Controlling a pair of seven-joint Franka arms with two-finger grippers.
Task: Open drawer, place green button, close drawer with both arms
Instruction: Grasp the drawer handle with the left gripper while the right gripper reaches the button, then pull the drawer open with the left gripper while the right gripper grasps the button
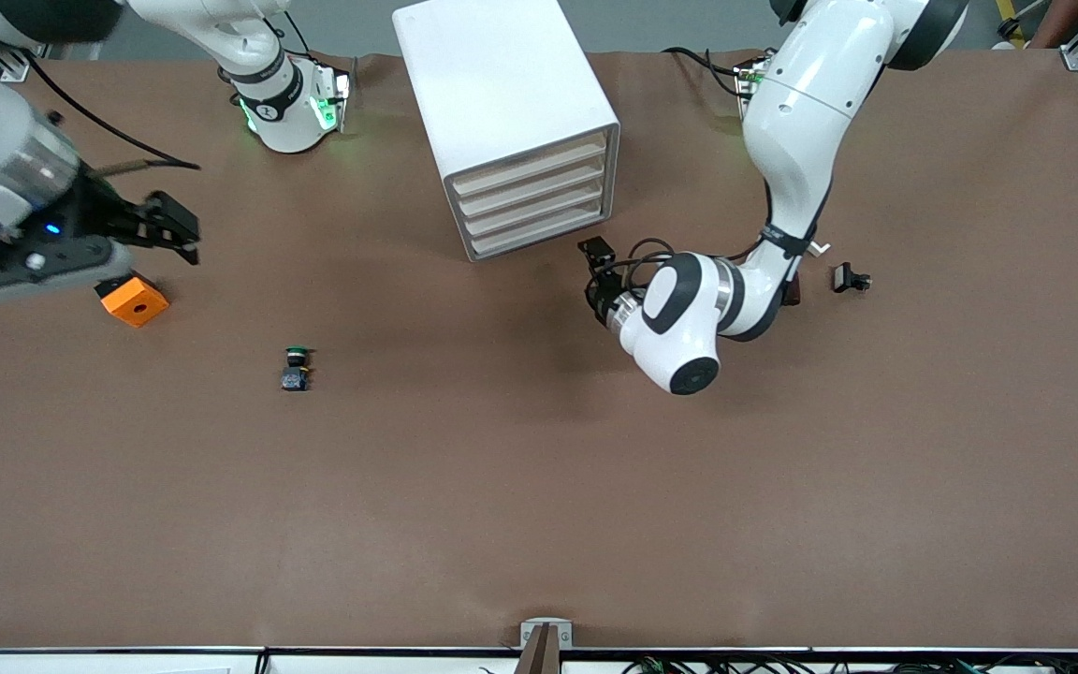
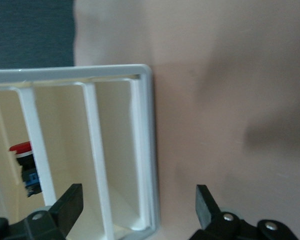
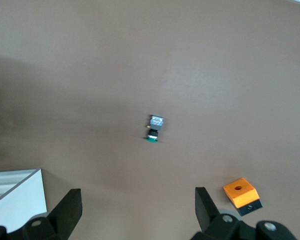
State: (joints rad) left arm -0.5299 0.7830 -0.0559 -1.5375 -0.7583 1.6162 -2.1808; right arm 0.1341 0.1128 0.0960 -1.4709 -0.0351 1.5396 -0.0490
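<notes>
- The tiny green-capped push button (image 1: 296,368) with black body and bluish base lies on the brown table (image 1: 539,505), nearer the front camera than the white rounded cabinet (image 1: 505,112) and toward the right arm's end.
- The right pincer (image 1: 174,227), black fingers spread and empty, hangs over the table beside the orange square block with a hole (image 1: 134,301), well apart from the button.
- The left pincer (image 1: 595,271), fingers parted and empty, sits just in front of the cabinet's cream-fronted drawers (image 1: 533,206), all four closed.
- A small black clip (image 1: 850,279) lies toward the left arm's end.
</notes>
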